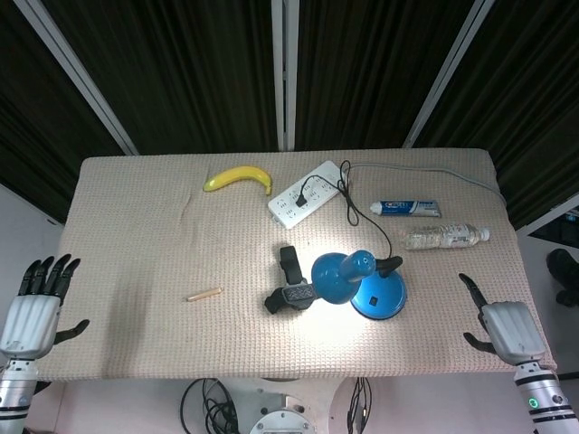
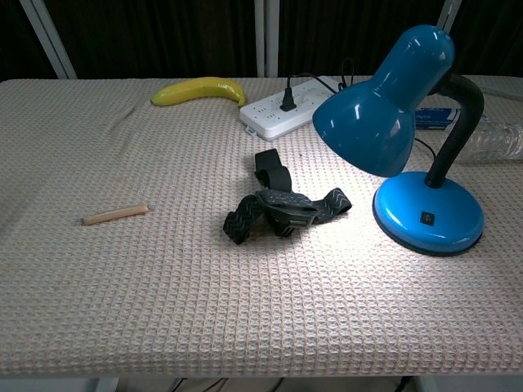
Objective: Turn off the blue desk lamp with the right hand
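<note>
The blue desk lamp [image 1: 357, 280] stands right of the table's middle, its light pooling on the cloth. In the chest view its shade [image 2: 372, 110] tilts down to the left over the round base [image 2: 426, 214], which carries a small black switch [image 2: 426, 218]. My right hand [image 1: 508, 327] hangs at the table's front right corner, well to the right of the lamp. It holds nothing; one finger and the thumb stick out and the rest are tucked from sight. My left hand [image 1: 36, 303] is off the front left corner, empty, fingers spread. Neither hand shows in the chest view.
A black strap [image 1: 291, 287] lies just left of the lamp, a wooden stick [image 1: 204, 294] further left. Behind are a banana [image 1: 238, 177], a white power strip [image 1: 306, 193] with the lamp's cord, a toothpaste tube [image 1: 409, 208] and a water bottle [image 1: 448, 237].
</note>
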